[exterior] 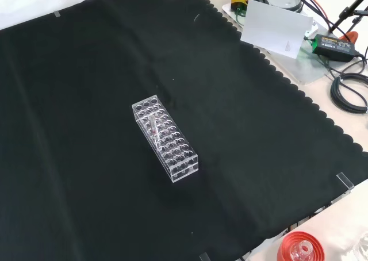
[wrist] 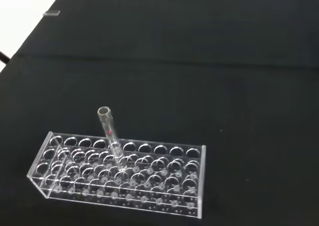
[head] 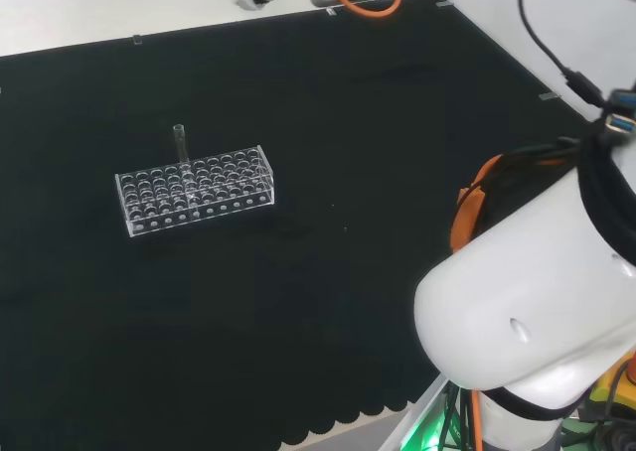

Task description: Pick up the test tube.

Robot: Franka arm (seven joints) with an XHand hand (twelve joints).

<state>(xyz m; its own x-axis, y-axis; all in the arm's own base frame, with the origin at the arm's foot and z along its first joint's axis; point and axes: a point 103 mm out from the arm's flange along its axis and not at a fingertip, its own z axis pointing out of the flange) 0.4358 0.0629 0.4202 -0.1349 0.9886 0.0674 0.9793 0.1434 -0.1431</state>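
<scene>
Clear glass, one test tube (head: 180, 141) stands upright in a transparent rack (head: 195, 189) on the black-clothed table (head: 328, 103), its open mouth rising above the rack's rows of round holes. In the head view the tube sits in the rack's far row, near the row's middle; in the front view the tube (exterior: 153, 125) leans across the upper half of the rack (exterior: 165, 138), which lies at a slant near the middle of the cloth. From the wrist camera, the tube (wrist: 110, 131) stands well apart from the lens. Whether the hand is spread or closed cannot be told.
</scene>
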